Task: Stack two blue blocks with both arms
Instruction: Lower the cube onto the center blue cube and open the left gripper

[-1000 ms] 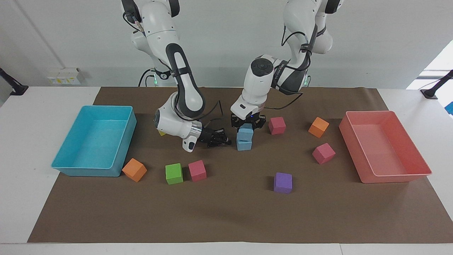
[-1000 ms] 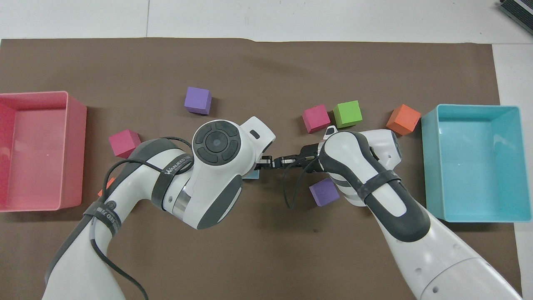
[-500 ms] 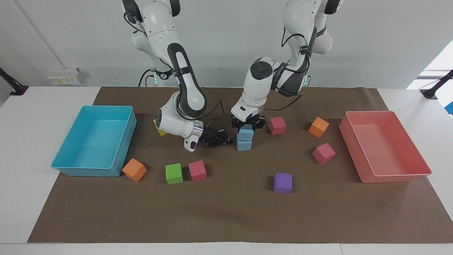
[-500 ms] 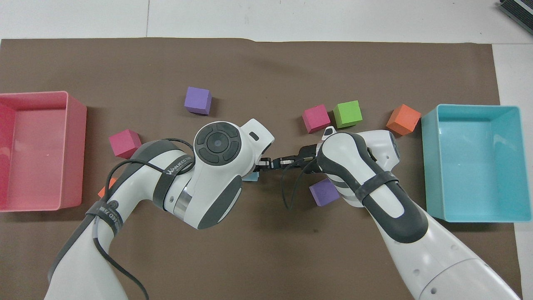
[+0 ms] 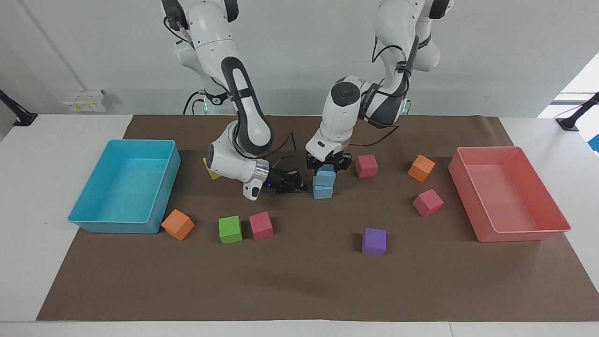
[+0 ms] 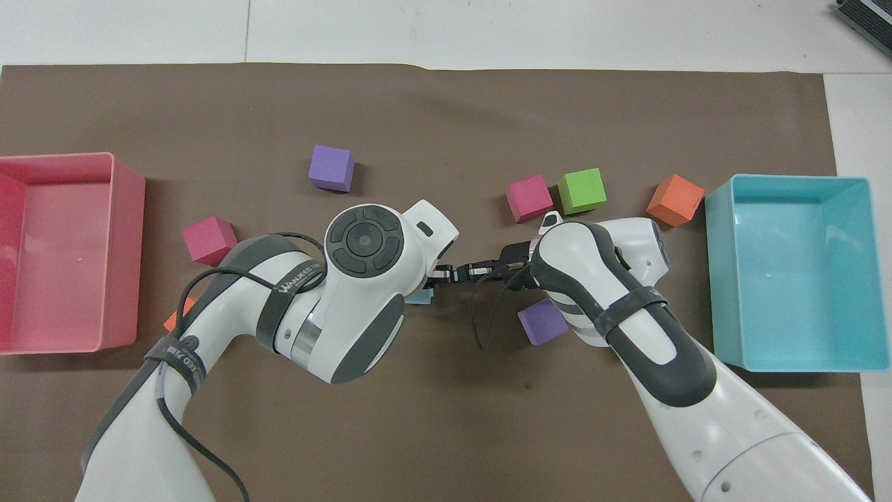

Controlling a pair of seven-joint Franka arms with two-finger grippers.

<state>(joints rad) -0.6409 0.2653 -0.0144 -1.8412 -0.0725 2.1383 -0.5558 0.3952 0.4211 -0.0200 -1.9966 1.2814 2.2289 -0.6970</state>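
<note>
**Top block seated, grip not yet released**

Lowered since a second ago, the upper blue block [image 5: 325, 178] now sits square on the lower blue block [image 5: 323, 192], where it earlier hung a little above and askew; both arms have barely shifted otherwise.

Mid-mat, the stack stands at about 10 o'clock from the purple cube [image 5: 374, 241] in the facing view. From above, only a sliver of blue [image 6: 421, 297] shows under the left arm's wrist.

Left gripper [image 5: 328, 166] comes straight down on the stack, fingers pinching the upper block. Right gripper [image 5: 299, 185] slants down, at 9 o'clock of the stack and just beside it, fingers pressed together on nothing; whether its tips touch the lower block I cannot tell.

My reading: the step in hand is letting go. To do it well, part the left fingers slowly with no sideways drag, then rise straight up until clear. The right gripper should hold steady as a side stop, then draw back level, away from the stack.
</note>
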